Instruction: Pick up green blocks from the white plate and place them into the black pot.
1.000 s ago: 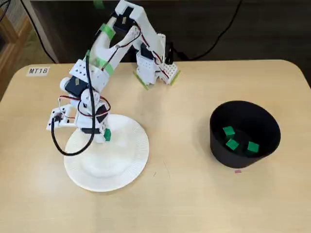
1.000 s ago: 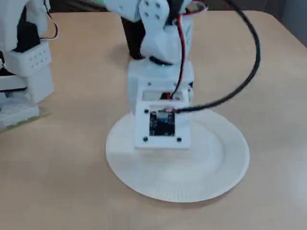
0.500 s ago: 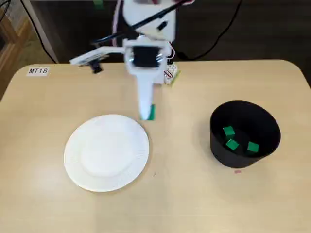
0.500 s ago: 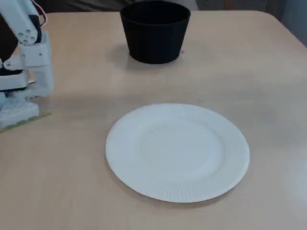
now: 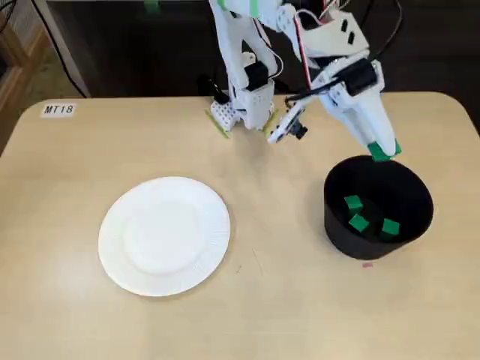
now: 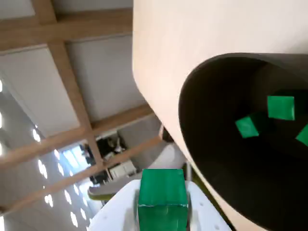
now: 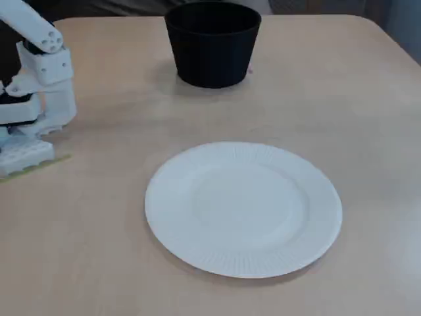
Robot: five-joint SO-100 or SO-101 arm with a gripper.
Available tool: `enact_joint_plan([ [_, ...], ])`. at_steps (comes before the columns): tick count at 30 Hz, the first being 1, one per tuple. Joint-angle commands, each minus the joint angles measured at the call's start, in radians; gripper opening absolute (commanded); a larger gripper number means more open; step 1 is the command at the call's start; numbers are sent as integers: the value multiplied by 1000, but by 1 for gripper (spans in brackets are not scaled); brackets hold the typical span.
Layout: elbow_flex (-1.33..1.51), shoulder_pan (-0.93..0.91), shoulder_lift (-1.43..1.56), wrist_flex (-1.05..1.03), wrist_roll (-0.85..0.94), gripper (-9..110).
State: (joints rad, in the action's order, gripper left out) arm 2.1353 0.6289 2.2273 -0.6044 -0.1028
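A white robot arm (image 5: 247, 45) reached across a pale wooden worktop (image 5: 285, 315). Its hand (image 5: 379, 148) was clenched on a green block (image 6: 162, 195) and hung just above the back rim of a black pot (image 5: 335, 229) that already held three green blocks (image 5: 358, 223). The white plate (image 5: 164, 236) lay bare, well apart to the left in that fixed view. The block appeared to sit over the pot's edge rather than its middle, so letting go there could bounce it off the rim onto the worktop, and a careless dip could nudge the pot.
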Motion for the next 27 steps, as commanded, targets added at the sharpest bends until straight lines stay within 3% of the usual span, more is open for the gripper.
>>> enact_joint_plan([
  [1,12,-15,-26,58,38,-2],
  [6,12,-31,-46,49,71,-2],
  [10,14,-31,-52,17,121,24],
  [15,12,-34,-54,-15,150,37],
  [19,5,-35,-46,-23,156,33],
  [22,-5,-55,-26,-15,138,0],
  [27,-92,-262,54,-173,192,-2],
])
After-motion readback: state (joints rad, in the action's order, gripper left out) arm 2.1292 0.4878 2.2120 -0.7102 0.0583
